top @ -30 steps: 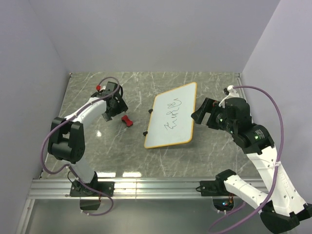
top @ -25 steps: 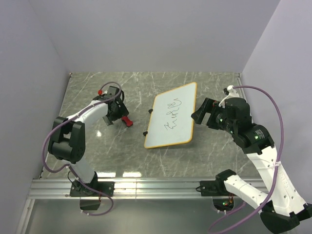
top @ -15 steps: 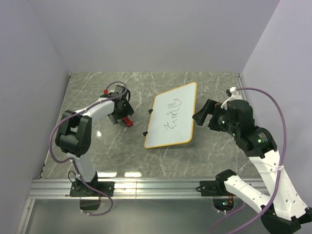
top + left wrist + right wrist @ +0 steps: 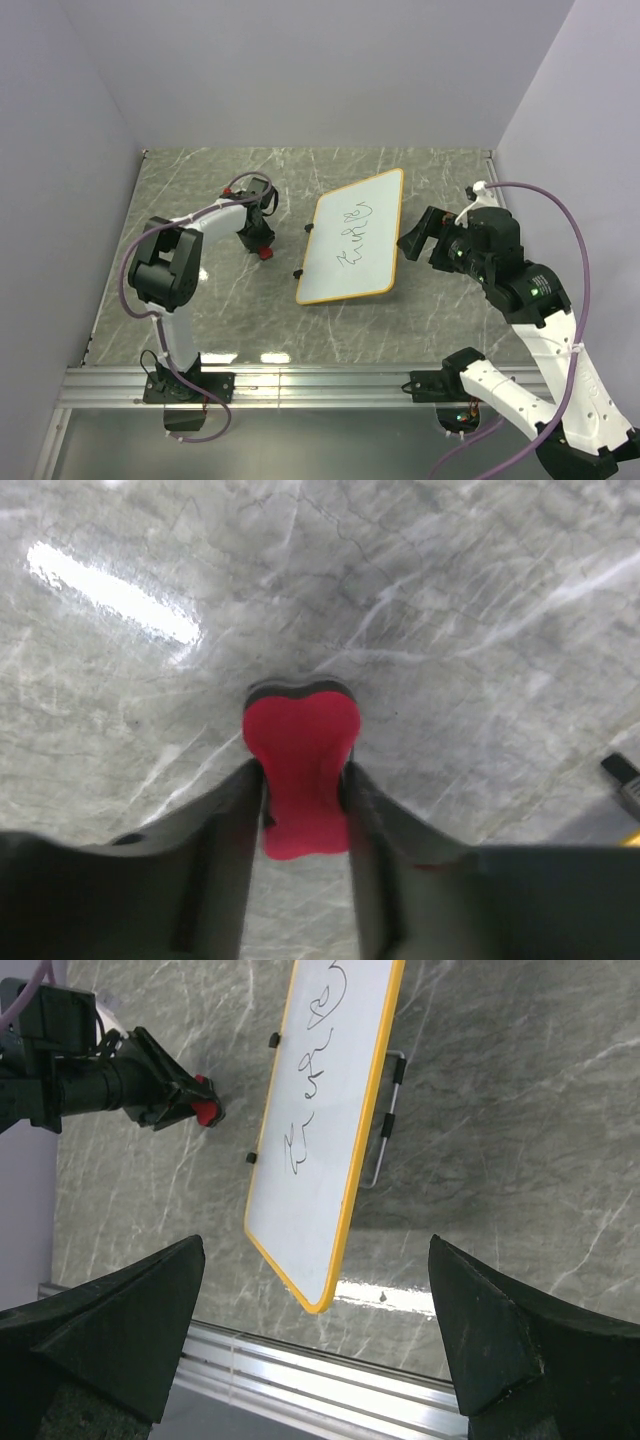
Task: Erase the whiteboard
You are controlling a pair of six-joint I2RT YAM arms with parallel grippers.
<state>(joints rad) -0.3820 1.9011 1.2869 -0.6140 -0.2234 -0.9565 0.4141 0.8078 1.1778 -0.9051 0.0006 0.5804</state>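
Observation:
The whiteboard (image 4: 352, 238) lies tilted at mid-table, white with an orange frame, dark scribbles (image 4: 355, 232) and two black clips on its left edge. It also fills the middle of the right wrist view, whiteboard (image 4: 320, 1130). A small red eraser (image 4: 264, 251) sits on the marble left of the board. My left gripper (image 4: 260, 240) is down over it. In the left wrist view both fingers press the waist of the eraser (image 4: 300, 750), so the left gripper (image 4: 302, 772) is shut on it. My right gripper (image 4: 408, 240) hovers open just right of the board, empty (image 4: 315, 1250).
An aluminium rail (image 4: 320, 385) runs along the near table edge. Grey walls close in the left, back and right sides. A thin wire stand (image 4: 388, 1120) shows under the board's right edge. The left arm (image 4: 100, 1080) reaches in from the left.
My left gripper swung right from beside the eraser to over it and closed on it. The right arm drifted slightly right; its jaws stayed open.

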